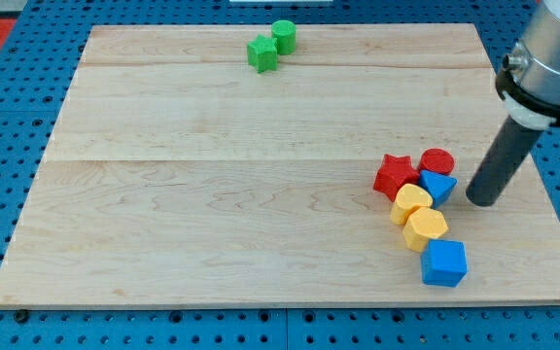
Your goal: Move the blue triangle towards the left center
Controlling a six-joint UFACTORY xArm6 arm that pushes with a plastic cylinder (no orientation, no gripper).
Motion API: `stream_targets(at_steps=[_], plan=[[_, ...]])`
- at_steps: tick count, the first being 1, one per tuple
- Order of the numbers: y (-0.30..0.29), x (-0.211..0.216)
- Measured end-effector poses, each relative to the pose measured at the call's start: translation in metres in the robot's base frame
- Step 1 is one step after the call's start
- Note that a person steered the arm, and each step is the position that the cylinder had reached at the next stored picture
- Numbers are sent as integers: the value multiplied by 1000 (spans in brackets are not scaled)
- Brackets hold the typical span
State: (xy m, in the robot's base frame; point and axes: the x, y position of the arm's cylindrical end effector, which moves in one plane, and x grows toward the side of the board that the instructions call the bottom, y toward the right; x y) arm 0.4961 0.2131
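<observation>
The blue triangle lies in a cluster at the view's lower right, touching the red cylinder above it and a yellow block at its left. My tip stands on the board just to the right of the blue triangle, a small gap apart. The dark rod rises up and right to the grey arm body.
A red star sits left of the triangle. A second yellow block and a blue cube lie below. A green star and a green cylinder sit at the top centre. The wooden board rests on blue pegboard.
</observation>
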Motion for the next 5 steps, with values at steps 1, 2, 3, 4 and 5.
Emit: stream_targets(at_steps=[1,2,3,4,5], plan=[[-33,-6],[-36,-4],[-36,-4],[-36,-4],[-37,-4]])
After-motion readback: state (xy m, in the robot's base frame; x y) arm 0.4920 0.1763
